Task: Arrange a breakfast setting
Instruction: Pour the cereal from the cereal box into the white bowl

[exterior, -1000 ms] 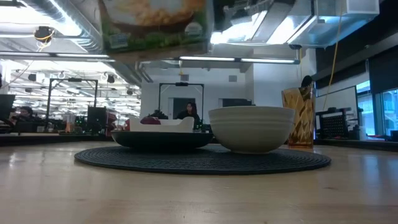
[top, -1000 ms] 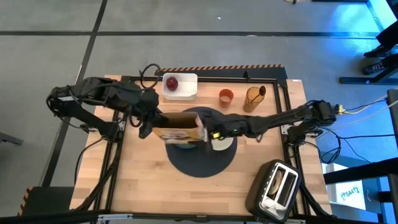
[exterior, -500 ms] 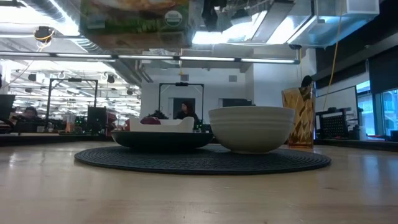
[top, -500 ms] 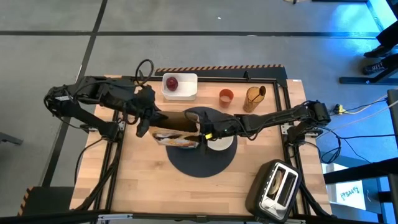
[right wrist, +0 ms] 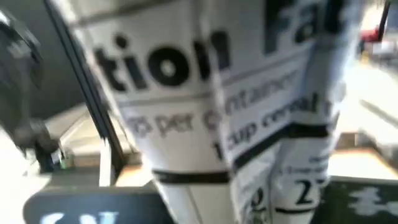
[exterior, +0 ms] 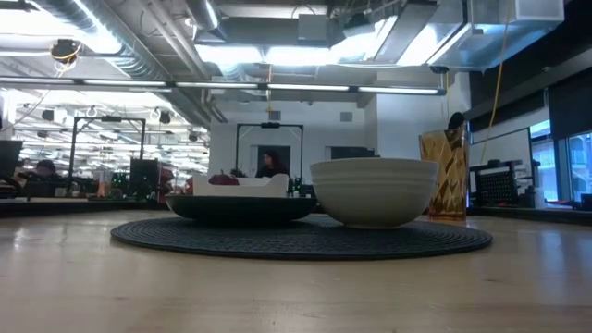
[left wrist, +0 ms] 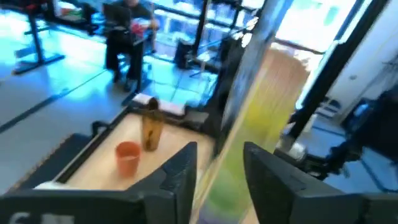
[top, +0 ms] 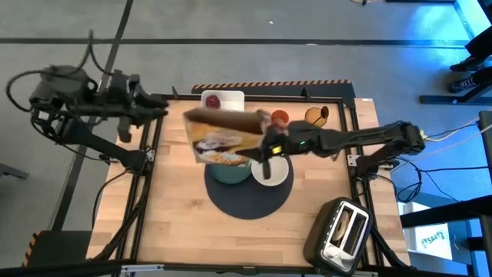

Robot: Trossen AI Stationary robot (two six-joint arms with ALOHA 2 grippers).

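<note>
My right gripper (top: 265, 145) is shut on the yellow-green cereal box (top: 224, 138), held high over the teal plate (top: 231, 172) and the white bowl (top: 273, 171). Both stand on the dark round mat (top: 246, 196), as the low view also shows: plate (exterior: 242, 207), bowl (exterior: 375, 191). My left gripper (top: 160, 108) is open and empty at the table's far left corner, apart from the box; its fingers (left wrist: 177, 177) frame the box (left wrist: 261, 106) farther off. The orange cup (top: 280, 117) and an amber glass stand at the far edge. My right gripper holds the cereal box by its right end, on the narrow printed side panel (right wrist: 205, 124), which fills the wrist view and hides the fingers. The arm comes about level from the table's right. The box is lifted clear, lying with its picture face up.
A white tray with a red fruit (top: 219, 100) sits at the far edge, half under the box. The silver-and-black toaster (top: 342, 231) stands at the near right corner. Bare wood (top: 177, 223) lies left of and in front of the mat.
My left gripper has come off the box's left end and drawn back toward the table's far left corner. My right gripper has carried the box up and toward the far edge; the box has risen out of the low view.
</note>
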